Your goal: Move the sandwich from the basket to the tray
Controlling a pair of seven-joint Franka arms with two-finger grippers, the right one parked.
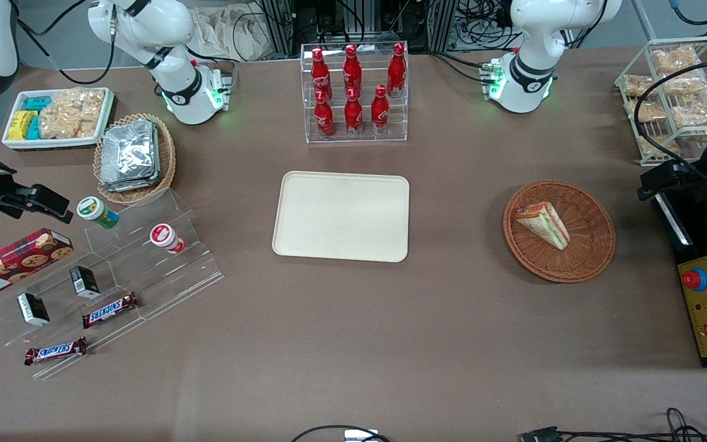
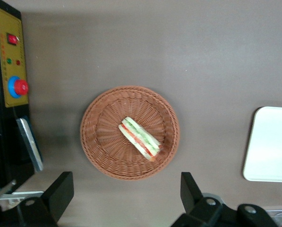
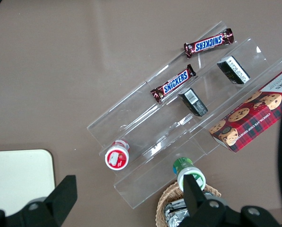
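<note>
The sandwich (image 1: 544,225) lies in the reddish-brown wicker basket (image 1: 593,230), toward the working arm's end of the table. The cream tray (image 1: 341,215) lies bare at the table's middle. My left gripper (image 1: 666,178) hangs high above the table beside the basket, at the working arm's end. In the left wrist view the gripper (image 2: 126,191) is wide open and empty, with the basket (image 2: 105,137) and the sandwich (image 2: 140,138) far below it, clear of the fingers (image 2: 60,189). A corner of the tray (image 2: 270,144) shows there too.
A black control box with a red button (image 1: 697,279) lies beside the basket under my arm. A wire rack of snack bags (image 1: 676,92) and a clear rack of red bottles (image 1: 353,92) stand farther from the camera. An acrylic snack stand (image 1: 114,270) and a tan basket of foil packs (image 1: 132,156) are at the parked arm's end.
</note>
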